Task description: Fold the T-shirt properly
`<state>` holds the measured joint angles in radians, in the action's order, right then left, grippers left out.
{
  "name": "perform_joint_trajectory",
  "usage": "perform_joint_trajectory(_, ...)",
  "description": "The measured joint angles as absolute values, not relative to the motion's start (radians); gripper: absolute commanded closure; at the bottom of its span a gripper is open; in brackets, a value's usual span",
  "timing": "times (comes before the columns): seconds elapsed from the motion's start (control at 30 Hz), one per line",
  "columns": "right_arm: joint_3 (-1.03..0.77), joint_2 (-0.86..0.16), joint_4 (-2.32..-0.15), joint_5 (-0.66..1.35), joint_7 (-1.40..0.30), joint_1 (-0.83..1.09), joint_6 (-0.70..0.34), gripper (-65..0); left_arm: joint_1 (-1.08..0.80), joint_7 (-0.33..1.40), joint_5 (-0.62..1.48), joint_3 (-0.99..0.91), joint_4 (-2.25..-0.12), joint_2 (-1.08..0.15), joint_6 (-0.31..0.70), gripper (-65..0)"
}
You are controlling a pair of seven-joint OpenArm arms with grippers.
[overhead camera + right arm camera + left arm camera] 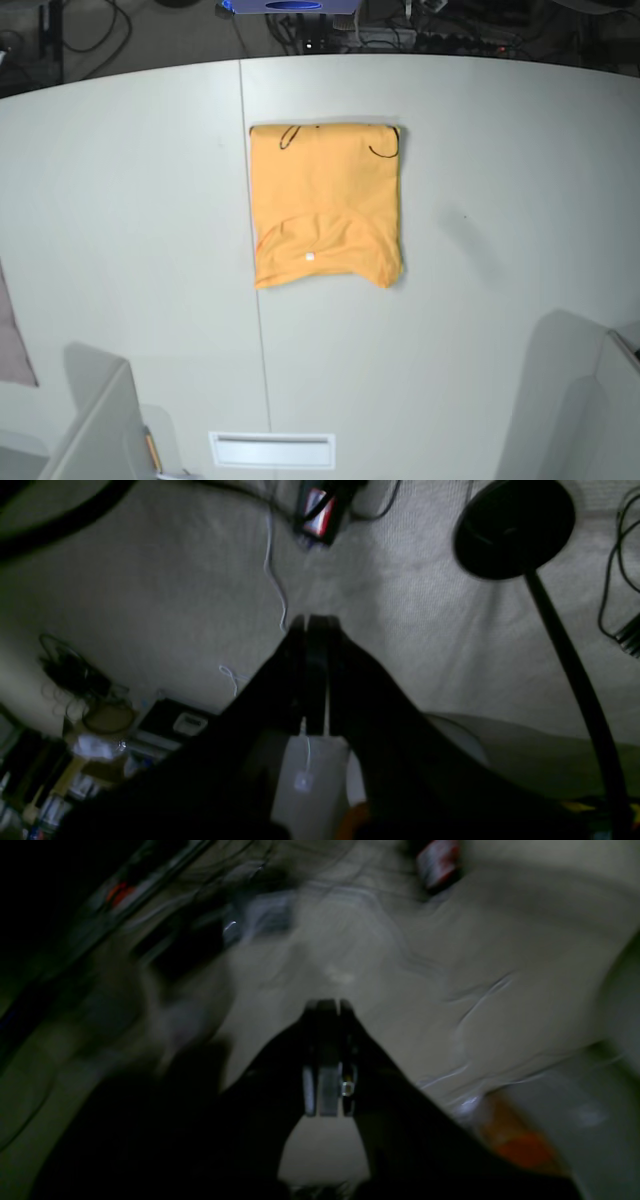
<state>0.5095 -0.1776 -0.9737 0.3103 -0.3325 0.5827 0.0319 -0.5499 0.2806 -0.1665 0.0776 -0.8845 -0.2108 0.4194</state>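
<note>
The orange-yellow T-shirt (325, 205) lies folded into a rectangle on the white table (480, 180), at the centre back. The neck opening faces up near its front edge, and the small white tag (309, 257) shows there. My left gripper (322, 1007) is shut and empty in the blurred, dark left wrist view, over a pale surface and away from the shirt. My right gripper (315, 620) is shut and empty over a pale floor. Neither gripper's fingers show in the base view, only grey box-like panels at the lower right (570, 400) and lower left (100, 420).
A pinkish-grey cloth (10, 340) lies at the table's left edge. A slot (272, 450) sits near the front edge. A black round stand with a pole (515, 525) and cables (615, 580) are on the floor below the right gripper.
</note>
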Motion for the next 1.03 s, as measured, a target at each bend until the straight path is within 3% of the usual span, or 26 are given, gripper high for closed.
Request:
perform_joint_trajectory(0.13,0.508,-0.125,-0.630,0.307,-0.129,0.477,0.039,0.0,-0.410,0.062,-0.175,0.076,-0.583,-0.155,0.411,0.0)
perform_joint_trajectory(0.23,0.508,-0.059,-0.335,0.310,0.096,0.389,0.021,0.0,-0.294,-0.147,-0.176,0.073,-0.240,-0.138,0.400,0.0)
perform_joint_trajectory(0.33,0.509,-0.027,-0.159,0.309,0.291,0.334,0.025,0.0,-0.215,-0.335,-0.187,0.078,-0.021,-0.130,0.389,0.0)
perform_joint_trajectory(0.47,0.509,-0.033,-0.117,0.308,0.382,0.302,0.030,0.0,-0.188,-0.403,-0.176,0.201,-0.031,-0.134,0.268,0.0)
perform_joint_trajectory(1.03,0.504,-0.033,-0.118,0.313,0.378,0.270,0.029,0.0,-0.161,-0.405,-0.172,0.283,-0.035,-0.134,0.258,0.0)
